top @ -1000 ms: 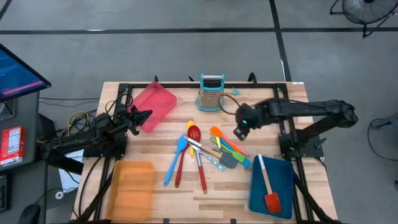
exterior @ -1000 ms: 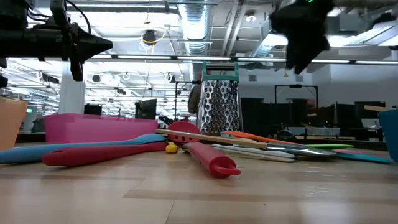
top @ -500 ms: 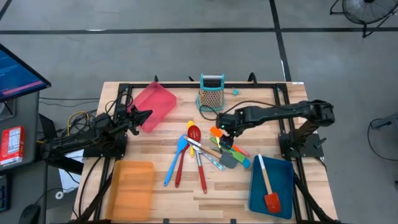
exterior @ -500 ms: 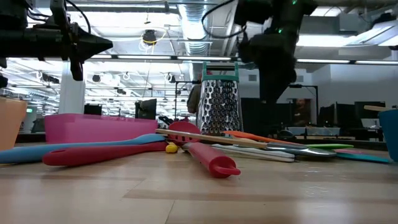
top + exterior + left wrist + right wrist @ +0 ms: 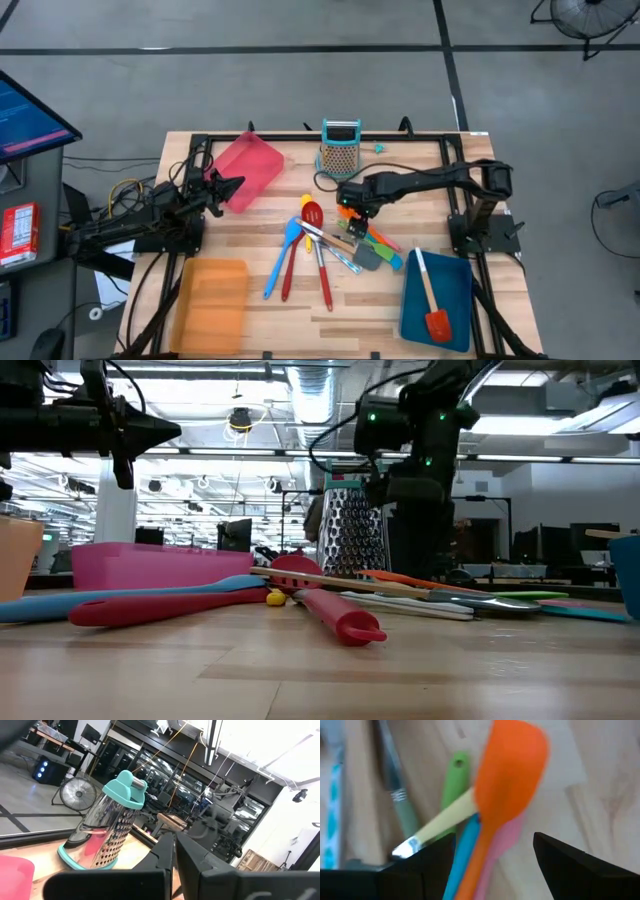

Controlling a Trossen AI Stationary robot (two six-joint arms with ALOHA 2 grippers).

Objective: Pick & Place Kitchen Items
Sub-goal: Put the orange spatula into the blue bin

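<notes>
Utensils (image 5: 335,245) are lying in a loose heap at the middle of the desk (image 5: 290,318), between the trays. Going left to right: my left gripper (image 5: 232,185) is waiting over the near edge of the red tray (image 5: 250,165), its fingers pressed together and holding nothing; an orange tray (image 5: 212,305) is sitting at the front left. Next come the blue and red spoons, then the crossed silver pieces, then the orange spatula (image 5: 507,775) with green, blue and pink handles packed under it.

My right gripper (image 5: 347,208) is hanging partly open just above that orange blade, by the grater (image 5: 339,148). A blue tray (image 5: 440,300) at the far right is already holding one spatula (image 5: 432,305).

The risk, as I am judging it — the handles are overlapping so tightly that closing here could pinch two at once, or drag a neighbour out and scatter the heap. The rounded blade might also slip sideways from my fingers.

I am seeing lettering on the red box at the far left, too small to read.
</notes>
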